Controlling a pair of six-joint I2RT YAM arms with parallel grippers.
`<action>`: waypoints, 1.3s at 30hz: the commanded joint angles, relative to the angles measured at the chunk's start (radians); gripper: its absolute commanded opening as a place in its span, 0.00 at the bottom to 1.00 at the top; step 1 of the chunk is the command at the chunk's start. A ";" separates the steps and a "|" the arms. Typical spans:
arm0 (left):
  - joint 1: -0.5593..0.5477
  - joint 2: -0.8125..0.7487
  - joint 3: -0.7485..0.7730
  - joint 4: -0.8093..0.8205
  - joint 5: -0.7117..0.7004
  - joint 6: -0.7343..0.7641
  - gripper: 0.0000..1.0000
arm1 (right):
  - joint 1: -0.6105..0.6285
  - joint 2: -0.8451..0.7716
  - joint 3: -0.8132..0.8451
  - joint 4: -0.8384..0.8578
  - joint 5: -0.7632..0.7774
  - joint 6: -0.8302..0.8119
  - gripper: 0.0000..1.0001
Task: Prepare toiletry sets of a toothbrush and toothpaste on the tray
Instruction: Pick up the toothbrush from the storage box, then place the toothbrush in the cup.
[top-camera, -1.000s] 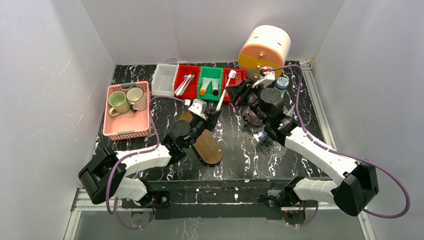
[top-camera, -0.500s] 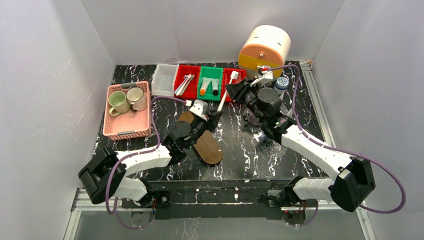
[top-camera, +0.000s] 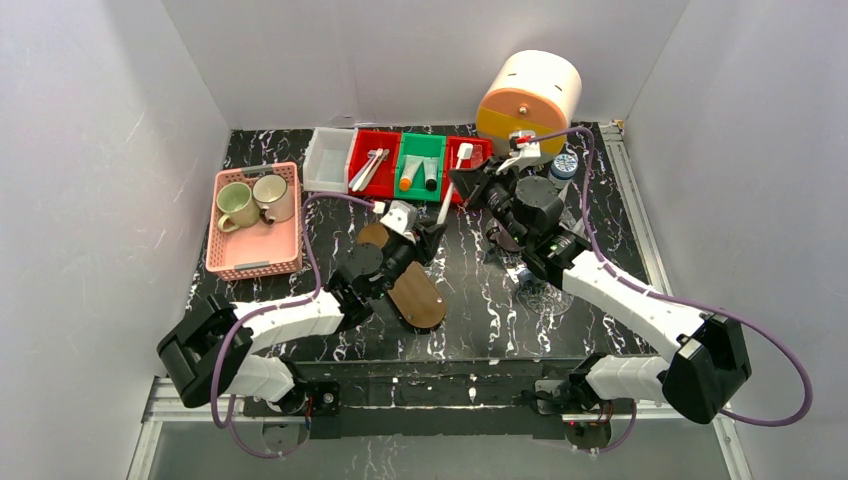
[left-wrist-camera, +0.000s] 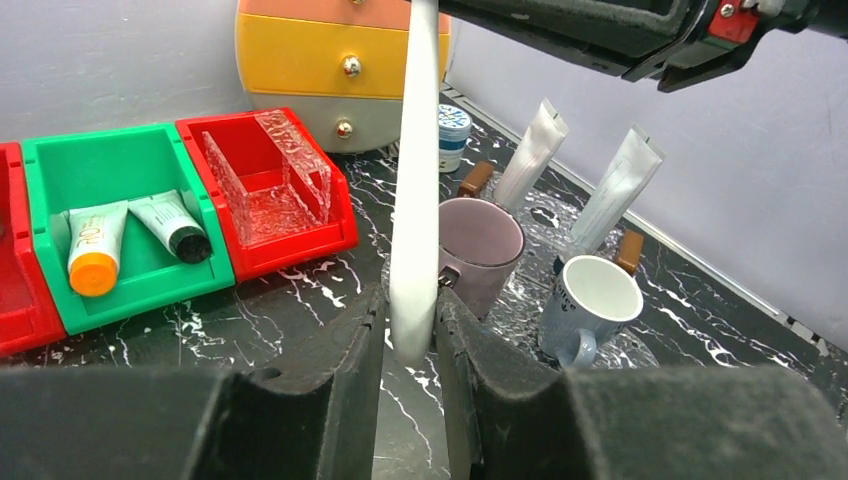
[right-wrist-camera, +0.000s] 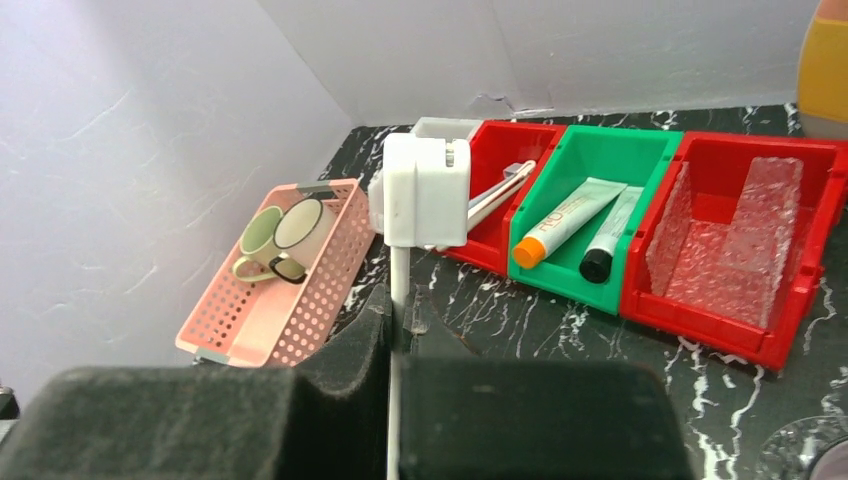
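A slim white toothbrush hangs above the table, held at both ends. My left gripper is shut on its handle end. Nearer the capped head, my right gripper is shut on the thin shaft. Two toothpaste tubes lie in the green bin: one with an orange cap, one with a dark cap. A brown oval tray lies under my left arm.
A red bin holds more toothbrushes, with a white bin beside it. A pink basket at the left holds two mugs. A purple mug and a blue-grey mug stand at the right with white tubes upright by them. A round drawer unit is behind.
My right gripper has shut on the toothbrush shaft and edged slightly left. The left gripper has kept its hold on the handle and stayed put.
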 joint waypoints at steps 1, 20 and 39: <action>-0.004 -0.026 -0.002 0.000 -0.074 0.016 0.30 | -0.002 -0.049 0.043 0.041 0.011 -0.134 0.01; 0.039 -0.121 0.246 -0.645 -0.319 -0.111 0.87 | -0.135 -0.159 -0.119 0.157 0.073 -0.518 0.01; 0.305 -0.280 0.372 -1.210 -0.181 -0.268 0.98 | -0.320 -0.049 -0.315 0.395 0.083 -0.547 0.01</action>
